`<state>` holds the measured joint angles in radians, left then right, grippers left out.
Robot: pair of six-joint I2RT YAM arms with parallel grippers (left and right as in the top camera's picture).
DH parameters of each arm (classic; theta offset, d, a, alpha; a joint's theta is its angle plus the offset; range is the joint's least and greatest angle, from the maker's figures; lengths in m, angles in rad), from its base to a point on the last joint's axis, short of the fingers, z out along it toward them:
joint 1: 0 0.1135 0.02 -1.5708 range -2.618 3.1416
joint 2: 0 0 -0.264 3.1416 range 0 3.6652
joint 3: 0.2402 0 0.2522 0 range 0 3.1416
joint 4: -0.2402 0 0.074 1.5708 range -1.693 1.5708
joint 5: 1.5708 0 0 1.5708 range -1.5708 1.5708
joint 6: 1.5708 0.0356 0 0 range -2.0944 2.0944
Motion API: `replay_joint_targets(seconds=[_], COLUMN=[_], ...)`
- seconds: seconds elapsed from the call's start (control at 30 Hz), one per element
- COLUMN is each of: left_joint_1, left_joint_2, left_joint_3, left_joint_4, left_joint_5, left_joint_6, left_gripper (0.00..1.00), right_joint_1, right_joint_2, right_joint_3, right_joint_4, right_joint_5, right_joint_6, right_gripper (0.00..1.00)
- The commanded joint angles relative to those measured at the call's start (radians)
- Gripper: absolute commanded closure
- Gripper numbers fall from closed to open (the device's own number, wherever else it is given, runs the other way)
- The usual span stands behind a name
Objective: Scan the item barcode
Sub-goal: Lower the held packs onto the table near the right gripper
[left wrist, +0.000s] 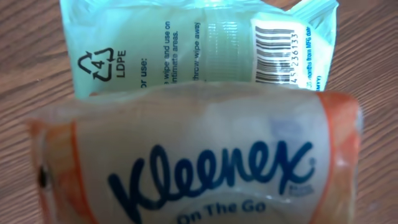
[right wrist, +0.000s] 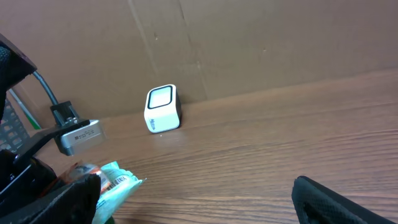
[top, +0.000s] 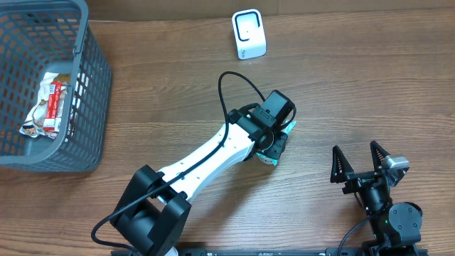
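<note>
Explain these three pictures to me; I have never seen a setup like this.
Two robot arms work at a wooden table. The overhead picture looks down from above; the other two come from cameras on the wrists. The left gripper is closed on a Kleenex pack and a green wipes packet. The right gripper stands open and empty. A white scanner stands toward the back, and a grey basket holds a snack packet.

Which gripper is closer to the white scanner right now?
Left. The left gripper is closed on the packets, a short way in front of the scanner; the right gripper sits farther off, to the near right.
</note>
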<state>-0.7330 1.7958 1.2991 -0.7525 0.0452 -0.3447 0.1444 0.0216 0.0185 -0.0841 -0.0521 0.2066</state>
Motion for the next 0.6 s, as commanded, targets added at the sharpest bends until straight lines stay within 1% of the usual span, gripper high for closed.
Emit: replay_joint_targets(seconds=[0.0,0.03,0.23,0.43,0.5,0.53,0.57], left_joint_1=[-0.002,-0.003,-0.02,-0.058,-0.069,-0.073,-0.075], left_joint_2=[0.014,0.014,0.014,0.014,0.014,0.014,0.014], left_joint_3=[-0.008,-0.008,-0.008,-0.008,-0.008,-0.008,-0.008], left_joint_4=[0.009,0.014,0.062,0.116,0.126,0.127,0.127], left_joint_5=[0.09,0.089,0.086,0.076,0.07,0.062,0.051], left_joint_6=[-0.141,-0.171,-0.309,-0.318,-0.317,-0.317,-0.317], left_gripper=[0.63,0.63,0.54,0.53,0.49,0.44,0.3], right_joint_1=[-0.005,-0.005,-0.005,-0.005,-0.005,-0.005,-0.005], right_joint_2=[-0.002,-0.002,-0.002,-0.002,-0.002,-0.002,-0.002], right_joint_3=[-0.01,-0.01,-0.01,-0.01,-0.01,-0.01,-0.01], right_joint_4=[0.003,0.003,0.003,0.003,0.003,0.003,0.003], right_joint_5=[0.006,0.006,0.006,0.006,0.006,0.006,0.006], right_joint_6=[0.003,0.003,0.003,0.003,0.003,0.003,0.003], right_gripper=[0.0,0.0,0.0,0.0,0.0,0.0,0.0])
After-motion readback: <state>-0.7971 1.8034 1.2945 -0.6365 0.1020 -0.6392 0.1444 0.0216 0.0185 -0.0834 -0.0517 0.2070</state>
